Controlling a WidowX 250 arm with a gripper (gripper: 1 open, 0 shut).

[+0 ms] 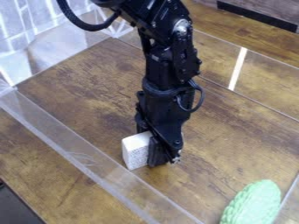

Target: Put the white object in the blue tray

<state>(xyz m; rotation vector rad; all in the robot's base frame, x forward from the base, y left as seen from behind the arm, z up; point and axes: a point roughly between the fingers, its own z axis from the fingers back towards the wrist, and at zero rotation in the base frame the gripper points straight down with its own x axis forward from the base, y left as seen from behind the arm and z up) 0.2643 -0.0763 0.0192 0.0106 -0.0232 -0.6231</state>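
The black arm [163, 52] comes down from the top of the view and stands almost straight up over the wood table [82, 96]. Its gripper [156, 153] points down at the tabletop, low, right by the wood.

The white block [138, 150] sits at the gripper's tip, on the left side as we see it. The block stands on the table, or very close to it – can't tell if it is lifted a bit. Its pale, rough face looks toward the camera. The black fingers press in tight, held apart by the block between them, and they look clamped on the block. The far side of the block is hidden behind the gripper, so the exact grip pts can't be seen.

A green bumpy thing [253, 203] lies at the bottom right corner, well apart from the block & the gripper.

A clear plastic wall [70, 144] runs across the near side of the table, from the left edge down toward the bottom – the block is just behind it. Another clear strip [239, 68] stands up on the right, past the arm.

The table is dark brown with wood grain. No blue tray shows in this view.
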